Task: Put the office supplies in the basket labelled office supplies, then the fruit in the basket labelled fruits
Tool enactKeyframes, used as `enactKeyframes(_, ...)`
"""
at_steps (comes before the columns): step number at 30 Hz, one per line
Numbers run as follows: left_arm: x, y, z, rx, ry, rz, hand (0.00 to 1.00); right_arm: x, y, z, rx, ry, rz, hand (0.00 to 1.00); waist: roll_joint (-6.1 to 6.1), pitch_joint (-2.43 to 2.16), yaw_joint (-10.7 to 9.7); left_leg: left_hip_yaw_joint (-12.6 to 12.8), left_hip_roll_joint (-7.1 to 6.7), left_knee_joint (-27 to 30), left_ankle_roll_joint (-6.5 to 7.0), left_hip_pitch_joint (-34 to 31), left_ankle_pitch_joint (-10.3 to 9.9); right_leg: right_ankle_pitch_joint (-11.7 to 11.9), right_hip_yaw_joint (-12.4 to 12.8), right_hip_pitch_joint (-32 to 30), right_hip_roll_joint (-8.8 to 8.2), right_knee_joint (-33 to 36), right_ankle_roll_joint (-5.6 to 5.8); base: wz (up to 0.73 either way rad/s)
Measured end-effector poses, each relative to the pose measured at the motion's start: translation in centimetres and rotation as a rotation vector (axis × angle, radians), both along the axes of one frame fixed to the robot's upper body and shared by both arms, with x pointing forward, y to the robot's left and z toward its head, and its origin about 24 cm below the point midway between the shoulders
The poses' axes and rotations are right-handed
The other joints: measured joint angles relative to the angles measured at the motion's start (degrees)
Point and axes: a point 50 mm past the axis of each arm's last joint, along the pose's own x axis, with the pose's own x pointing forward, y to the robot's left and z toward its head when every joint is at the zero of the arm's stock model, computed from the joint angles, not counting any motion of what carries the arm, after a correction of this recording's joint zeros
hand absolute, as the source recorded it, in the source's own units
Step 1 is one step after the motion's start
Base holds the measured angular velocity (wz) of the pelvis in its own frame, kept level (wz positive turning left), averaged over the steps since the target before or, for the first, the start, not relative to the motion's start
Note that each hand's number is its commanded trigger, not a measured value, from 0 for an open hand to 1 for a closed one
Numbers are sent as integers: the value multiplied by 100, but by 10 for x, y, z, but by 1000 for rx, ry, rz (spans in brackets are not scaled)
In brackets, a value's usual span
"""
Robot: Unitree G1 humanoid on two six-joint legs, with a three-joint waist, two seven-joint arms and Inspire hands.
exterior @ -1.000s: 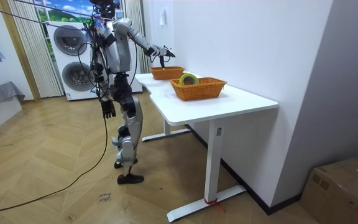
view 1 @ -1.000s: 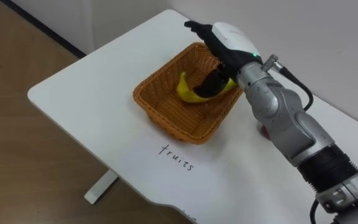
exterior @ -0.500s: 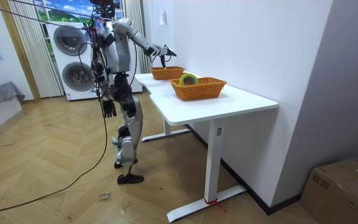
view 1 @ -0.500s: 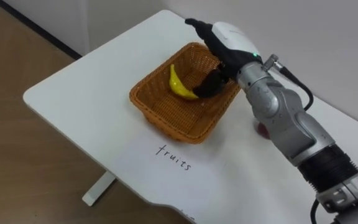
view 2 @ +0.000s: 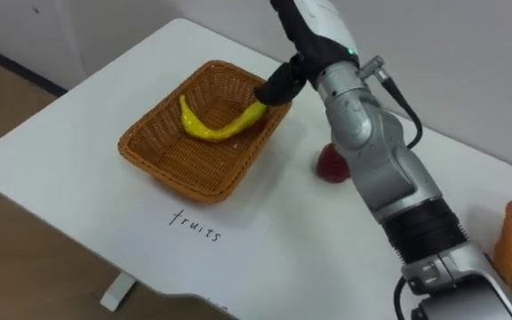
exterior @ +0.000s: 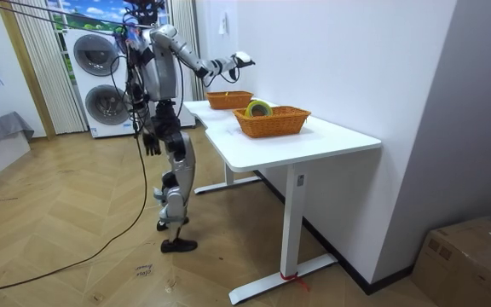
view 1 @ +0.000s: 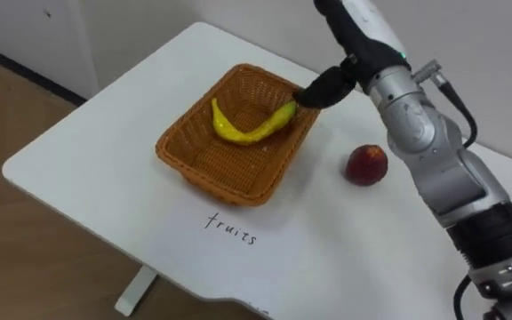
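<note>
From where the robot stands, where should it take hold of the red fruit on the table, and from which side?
Grip the red fruit around its widest middle, coming down from above. It is round and sits alone on the table, apart from the basket on its left side. The right hand looks nearest.

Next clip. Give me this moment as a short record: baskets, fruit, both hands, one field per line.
fruit basket: wicker, on the white table by the handwritten word fruits
banana: in the fruit basket, one end propped on its rim
red round fruit: on the table beside that basket, apart from it, unsorted
second basket: further along the table, holds a tape roll
right hand: above the fruit basket's rim near the banana's end; contact unclear
left hand: hangs at the robot's side
</note>
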Motion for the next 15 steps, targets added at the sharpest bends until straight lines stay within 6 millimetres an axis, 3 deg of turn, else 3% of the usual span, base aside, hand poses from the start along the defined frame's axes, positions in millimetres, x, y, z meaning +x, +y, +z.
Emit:
enactKeyframes(5, -1, -5, -2, -10, 1, 6, 0, -4, -15, -8, 83, 20, -53, 0, 110, -36, -170, 71, 7, -6, -3, 41, 7, -1, 60, 32, -1, 7, 1, -7)
enactKeyframes(15, -2, -14, -5, -42, 7, 9, 0, -7, -32, -10, 200, -52, -183, 0, 140, -14, -408, 121, 3, 49, -5, 166, 9, 0, 138, 148, -6, 18, -1, -3)
